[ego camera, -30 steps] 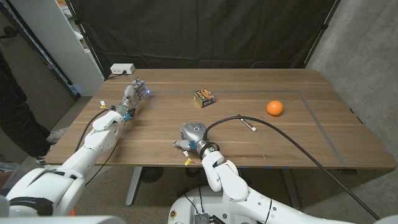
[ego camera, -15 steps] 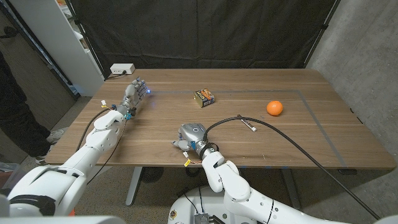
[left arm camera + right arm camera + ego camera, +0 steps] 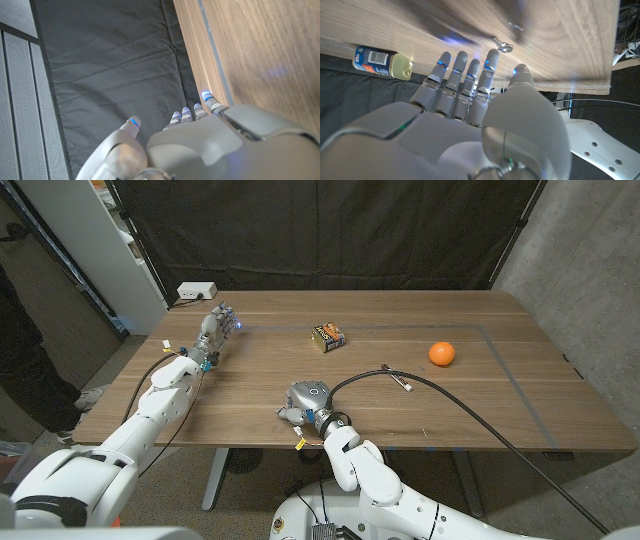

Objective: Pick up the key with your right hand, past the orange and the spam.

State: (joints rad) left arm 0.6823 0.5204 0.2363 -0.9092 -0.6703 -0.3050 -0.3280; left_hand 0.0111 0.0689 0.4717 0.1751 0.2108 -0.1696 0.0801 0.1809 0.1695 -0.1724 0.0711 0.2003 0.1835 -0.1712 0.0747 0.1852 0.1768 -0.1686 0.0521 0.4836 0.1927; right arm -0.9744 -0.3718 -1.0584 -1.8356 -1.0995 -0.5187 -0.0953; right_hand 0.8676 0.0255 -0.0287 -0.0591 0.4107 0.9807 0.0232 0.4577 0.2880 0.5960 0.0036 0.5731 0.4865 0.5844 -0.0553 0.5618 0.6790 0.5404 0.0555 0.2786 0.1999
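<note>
Labels: the spam [image 3: 328, 336] is a small tin with a yellow-and-dark label in the head view. Through my right wrist camera [image 3: 383, 60] it shows a blue label with white print and a gold end; the print is too small to read. The orange [image 3: 442, 353] carries no marking I can see.

My right hand [image 3: 306, 401] sits near the table's [image 3: 480, 395] front edge, well short of the spam and the orange. Its fingers [image 3: 465, 80] are partly curled and slightly spread, holding nothing. The key [image 3: 502, 45] lies on the wood just beyond my fingertips, apart from them, with its ring end nearest them.

My left hand [image 3: 214, 332] is at the table's far left with fingers extended over the wood and nothing in them. A black cable [image 3: 470, 410] trails across the table's right half.
</note>
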